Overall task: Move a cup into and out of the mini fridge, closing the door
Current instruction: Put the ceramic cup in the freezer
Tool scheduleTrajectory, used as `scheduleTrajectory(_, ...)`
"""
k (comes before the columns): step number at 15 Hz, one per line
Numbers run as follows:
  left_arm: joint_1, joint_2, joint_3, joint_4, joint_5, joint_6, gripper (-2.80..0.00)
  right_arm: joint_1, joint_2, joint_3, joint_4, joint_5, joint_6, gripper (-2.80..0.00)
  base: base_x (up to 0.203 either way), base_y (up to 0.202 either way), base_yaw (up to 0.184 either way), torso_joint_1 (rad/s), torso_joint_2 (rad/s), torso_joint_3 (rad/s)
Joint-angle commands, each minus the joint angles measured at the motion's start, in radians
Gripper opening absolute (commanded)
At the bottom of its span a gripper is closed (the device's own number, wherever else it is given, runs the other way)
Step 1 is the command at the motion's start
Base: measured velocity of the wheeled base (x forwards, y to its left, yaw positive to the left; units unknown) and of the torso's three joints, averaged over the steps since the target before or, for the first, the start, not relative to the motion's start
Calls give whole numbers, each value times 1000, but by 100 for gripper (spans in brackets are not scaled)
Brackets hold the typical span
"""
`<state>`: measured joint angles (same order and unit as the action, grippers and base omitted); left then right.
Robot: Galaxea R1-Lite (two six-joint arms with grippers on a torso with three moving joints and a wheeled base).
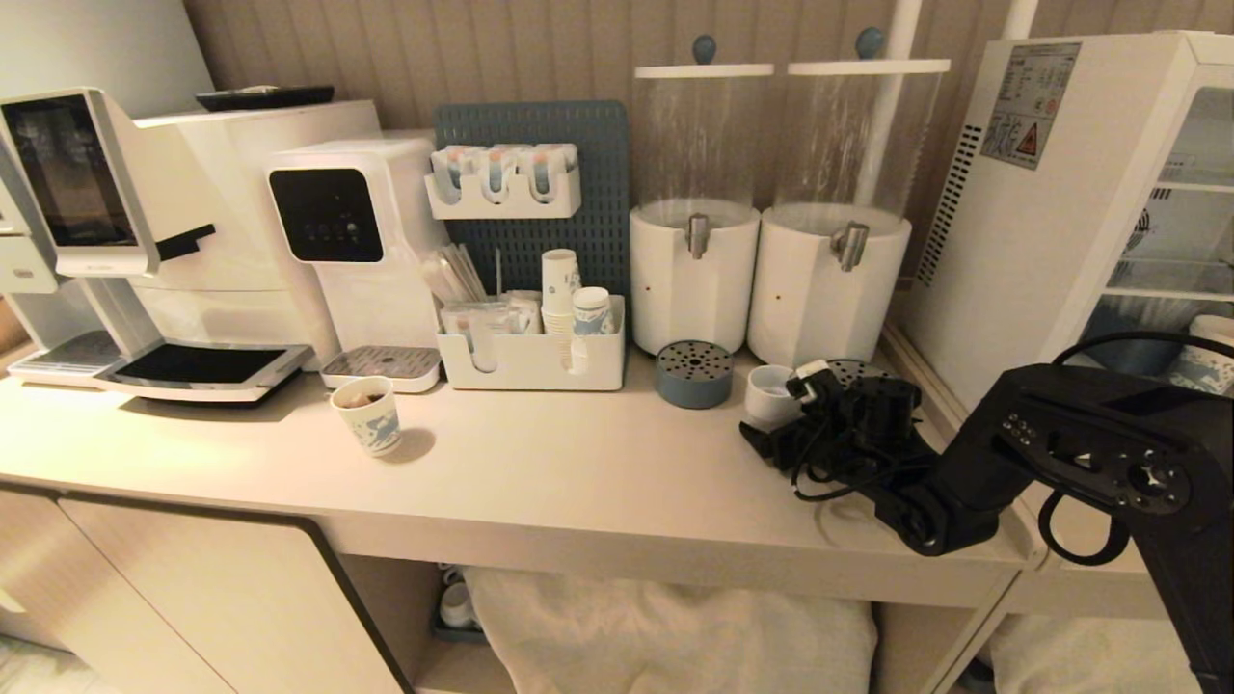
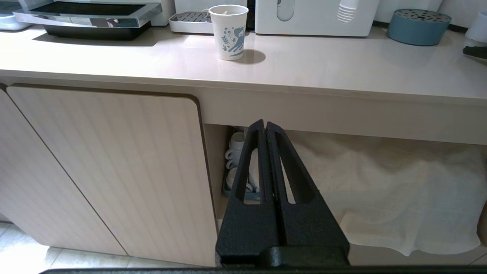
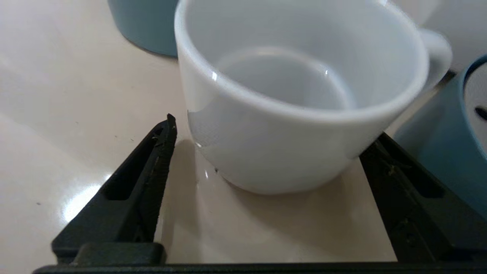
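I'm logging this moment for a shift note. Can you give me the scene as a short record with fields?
cup: white cup upright on the counter, empty
right gripper: right gripper open, fingers either side of the cup
left gripper: left gripper shut, parked below the counter edge
fridge: fridge at the counter's right end; its inside shelves show
nearby: blue drip tray beside the cup

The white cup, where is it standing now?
In the head view the cup stands on the counter at the right, between two blue drip trays below the drink dispensers, with the open right gripper around it.
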<state>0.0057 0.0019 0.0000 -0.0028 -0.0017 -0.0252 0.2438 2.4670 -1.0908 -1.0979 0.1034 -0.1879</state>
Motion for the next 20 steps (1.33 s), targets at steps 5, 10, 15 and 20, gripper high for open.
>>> scheduleTrajectory(5,0,0,0,0,0,0,-280,-1,-3,-22,-4,2,0,0,0,0,0,0,0,0)
scheduleTrajectory(10,0,0,0,0,0,-1,-280,-5,-13,-46,27,1,2,0,0,0,0,0,0,0)
scheduleTrajectory(15,0,0,0,0,0,-1,-280,-6,-5,-52,29,1,1,0,0,0,0,0,0,0)
scheduleTrajectory(20,0,0,0,0,0,-1,-280,-8,-11,-61,41,1,1,0,0,0,0,0,0,0)
